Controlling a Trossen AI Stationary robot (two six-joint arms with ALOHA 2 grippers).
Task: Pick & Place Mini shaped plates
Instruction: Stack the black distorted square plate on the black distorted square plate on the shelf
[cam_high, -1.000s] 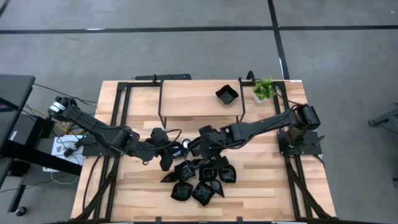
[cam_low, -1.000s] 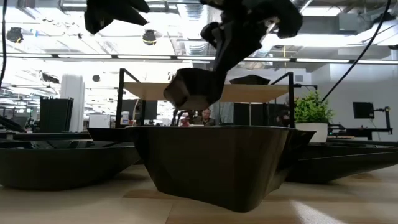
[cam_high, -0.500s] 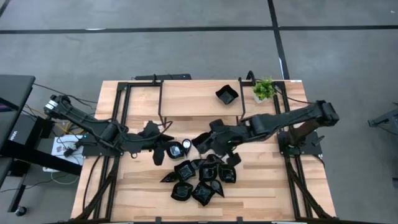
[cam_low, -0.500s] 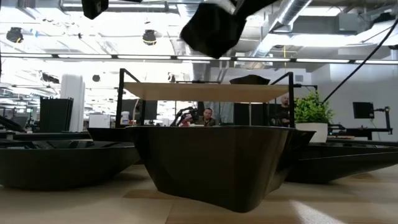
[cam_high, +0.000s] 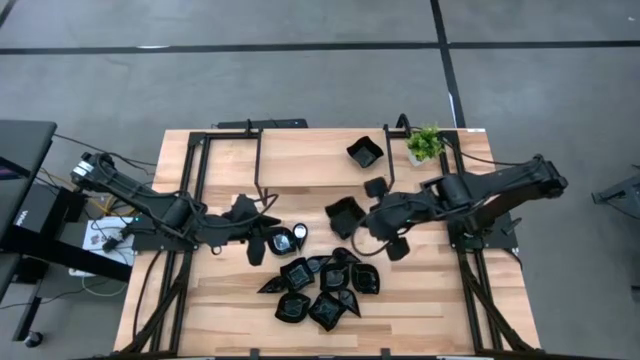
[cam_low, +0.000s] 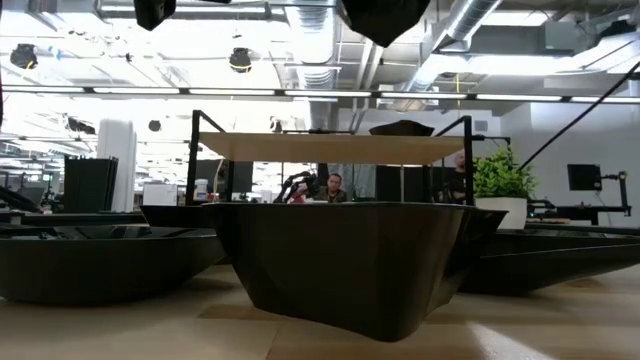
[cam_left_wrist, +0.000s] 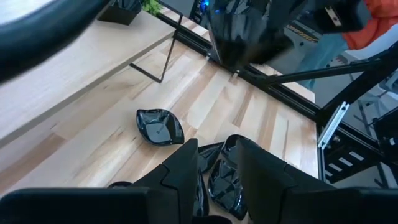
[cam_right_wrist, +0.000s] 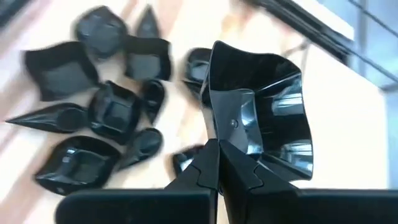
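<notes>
Gripping a glossy black square plate (cam_right_wrist: 267, 112) by its rim, right gripper (cam_right_wrist: 219, 158) clenched, left gripper (cam_left_wrist: 214, 165) parted, empty.

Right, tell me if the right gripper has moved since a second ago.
Yes. The right gripper, shut on a square dish, moved up and back toward the shelf, away from the pile.

Clustered black plates (cam_high: 322, 285), one (cam_high: 345, 216) aloft

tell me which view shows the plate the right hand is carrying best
The right wrist view: the square plate is large, right of centre, its rim pinched by the shut right hand. The high view shows it as a small dark square lifted above the pile. The low view catches only its underside at the top edge; the left wrist view shows a dark blur.
</notes>
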